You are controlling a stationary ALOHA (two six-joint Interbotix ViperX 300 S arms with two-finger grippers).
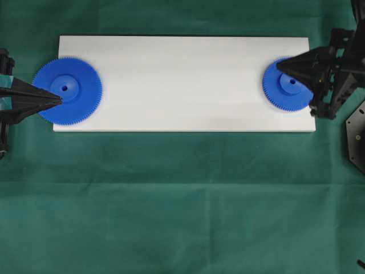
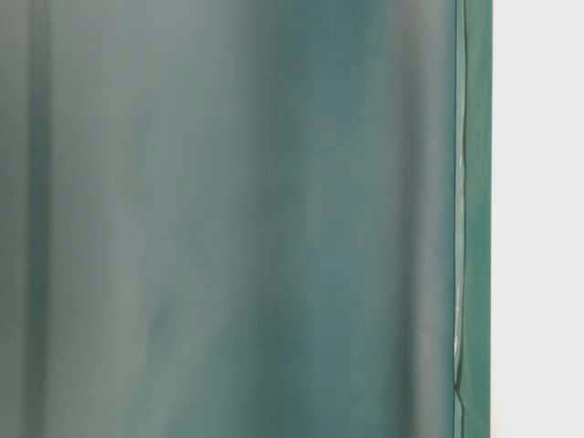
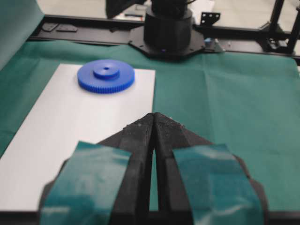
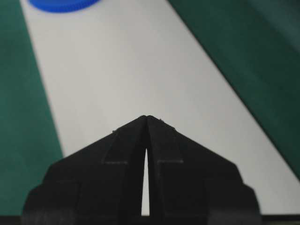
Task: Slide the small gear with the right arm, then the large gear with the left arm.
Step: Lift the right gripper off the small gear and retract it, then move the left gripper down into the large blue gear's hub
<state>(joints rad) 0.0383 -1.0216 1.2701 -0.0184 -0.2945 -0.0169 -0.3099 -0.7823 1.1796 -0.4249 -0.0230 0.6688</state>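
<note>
White board (image 1: 182, 85) on green cloth (image 1: 182, 200)

No readable text, labels, brands or numbers on anything in view.

A robotics laboratory test bench rather than a home or shop. The table is draped wall to wall in plain green cloth (image 1: 171, 205), and a matching green cloth backdrop (image 2: 228, 219) hangs behind it. A flat white rectangular board (image 1: 182, 80) lies squarely in the far half of the table as a prepared work surface. Black metal frame rails (image 3: 84, 28) run along the table's edge in the left wrist view, with a round black robot arm base (image 3: 168, 28) bolted to them. A black perforated mounting plate (image 1: 356, 137) sits at the right edge.
</note>
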